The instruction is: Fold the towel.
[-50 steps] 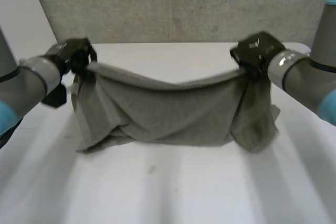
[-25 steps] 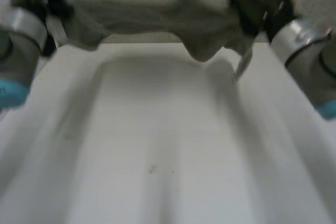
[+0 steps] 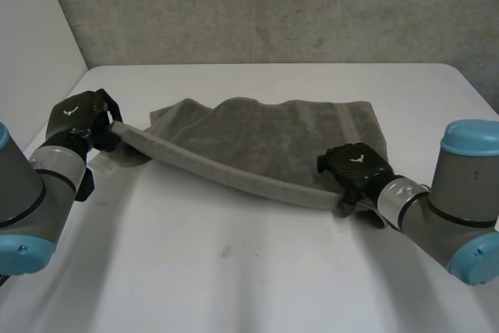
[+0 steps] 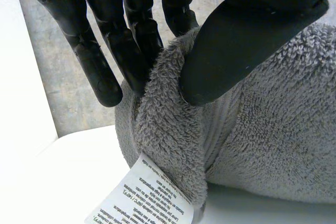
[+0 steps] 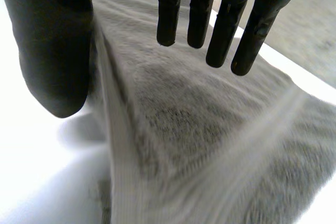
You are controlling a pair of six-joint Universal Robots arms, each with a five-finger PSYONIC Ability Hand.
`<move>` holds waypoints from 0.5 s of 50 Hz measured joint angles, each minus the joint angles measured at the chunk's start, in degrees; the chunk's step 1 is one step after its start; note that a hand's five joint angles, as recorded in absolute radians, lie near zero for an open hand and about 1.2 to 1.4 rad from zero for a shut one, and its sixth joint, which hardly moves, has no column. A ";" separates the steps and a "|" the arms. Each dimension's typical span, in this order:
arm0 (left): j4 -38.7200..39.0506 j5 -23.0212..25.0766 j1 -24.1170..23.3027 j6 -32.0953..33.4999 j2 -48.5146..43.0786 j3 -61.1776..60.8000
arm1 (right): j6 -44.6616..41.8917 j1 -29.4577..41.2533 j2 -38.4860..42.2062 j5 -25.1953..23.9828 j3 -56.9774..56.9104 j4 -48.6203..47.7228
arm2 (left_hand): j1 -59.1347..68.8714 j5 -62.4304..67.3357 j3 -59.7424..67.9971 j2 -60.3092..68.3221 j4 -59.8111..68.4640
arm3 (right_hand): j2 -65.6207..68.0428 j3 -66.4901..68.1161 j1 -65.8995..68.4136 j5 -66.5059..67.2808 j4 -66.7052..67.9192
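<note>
A grey towel (image 3: 273,134) lies spread across the far half of the white table (image 3: 234,286). Its near edge is raised in a thick band between the two hands. My left hand (image 3: 78,115) holds the band's left end well above the table. In the left wrist view the thumb (image 4: 236,40) and fingers pinch the towel's (image 4: 273,129) corner, and a white care label (image 4: 142,198) hangs below. My right hand (image 3: 355,168) is low at the band's right end. Its fingers (image 5: 220,19) are straight and apart from the thumb, with the towel (image 5: 199,145) below them.
A concrete wall (image 3: 273,5) runs behind the table's far edge. A white wall (image 3: 31,44) stands at the left. The table's right edge (image 3: 479,87) is near the right arm. Bare tabletop lies in front of the towel.
Both hands swung the hanging towel up, then forward and down, and it now lies spread on the table. The right hand's fingers have opened. The left hand keeps its pinch.
</note>
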 measured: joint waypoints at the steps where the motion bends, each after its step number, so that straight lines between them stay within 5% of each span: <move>1: -0.03 -0.04 0.05 -0.05 0.02 0.04 | 1.75 -0.34 -0.42 0.75 0.65 -0.44 | 0.00 0.00 0.00 0.00 0.00 | -0.74 -0.86 -0.81 -1.02 -0.84; 17: -0.21 0.05 0.19 -1.43 0.82 -1.35 | 6.81 -5.74 -6.75 10.37 9.92 -3.96 | 0.00 0.00 0.00 0.00 0.00 | -1.74 -1.29 -1.27 1.74 -1.19; 25: -0.19 0.07 0.24 -1.44 1.10 -1.46 | 7.04 -9.39 -6.64 10.39 11.62 -3.94 | 0.00 0.00 0.00 0.00 0.00 | 12.72 13.17 13.32 14.72 12.88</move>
